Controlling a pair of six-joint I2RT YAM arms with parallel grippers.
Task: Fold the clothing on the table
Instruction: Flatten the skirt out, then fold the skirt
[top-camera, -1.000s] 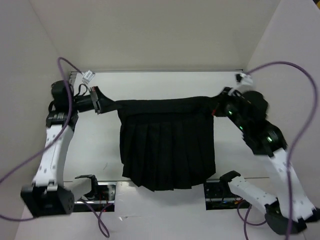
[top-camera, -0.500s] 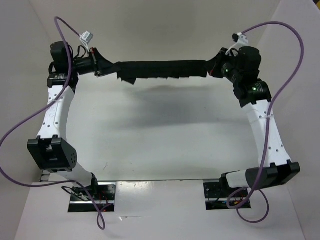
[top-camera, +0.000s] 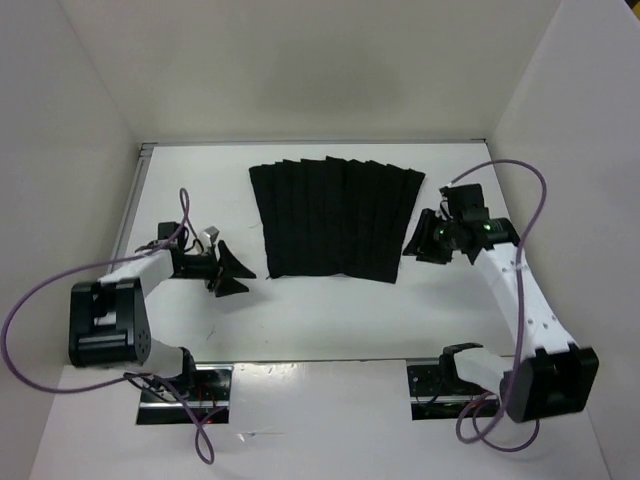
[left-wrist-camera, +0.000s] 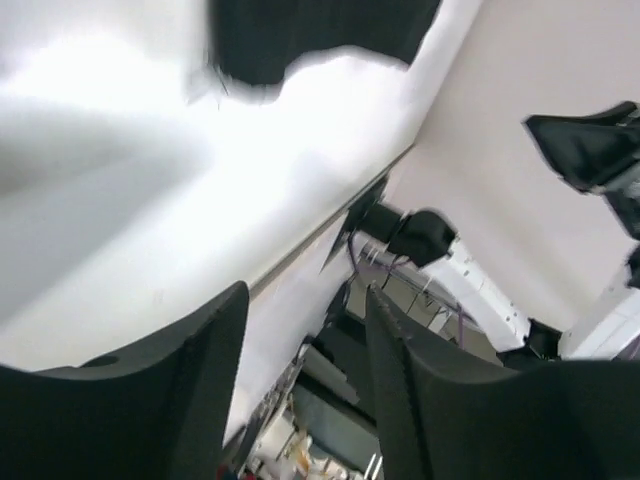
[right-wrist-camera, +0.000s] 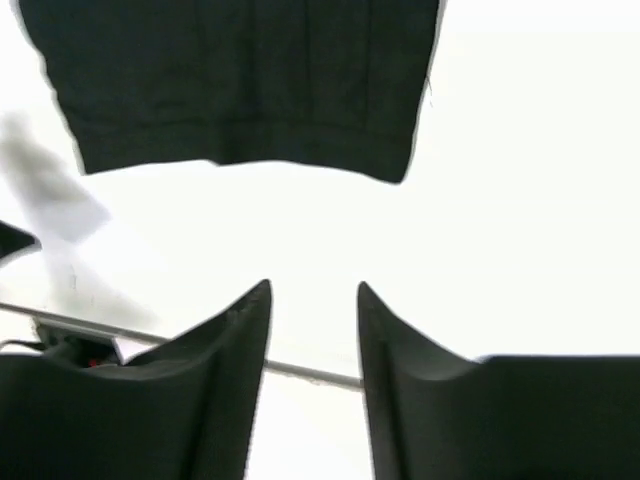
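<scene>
Left pincer (top-camera: 238, 277) and right pincer (top-camera: 414, 248) low, agape, beside clothing (top-camera: 335, 218)

Light: bright, even, overhead.
Glare: table (right-wrist-camera: 520, 200) blown out white in both wrist views.
Blur: left wrist view smeared.
Shadows: faint grey smudges, soft-edged.
</scene>
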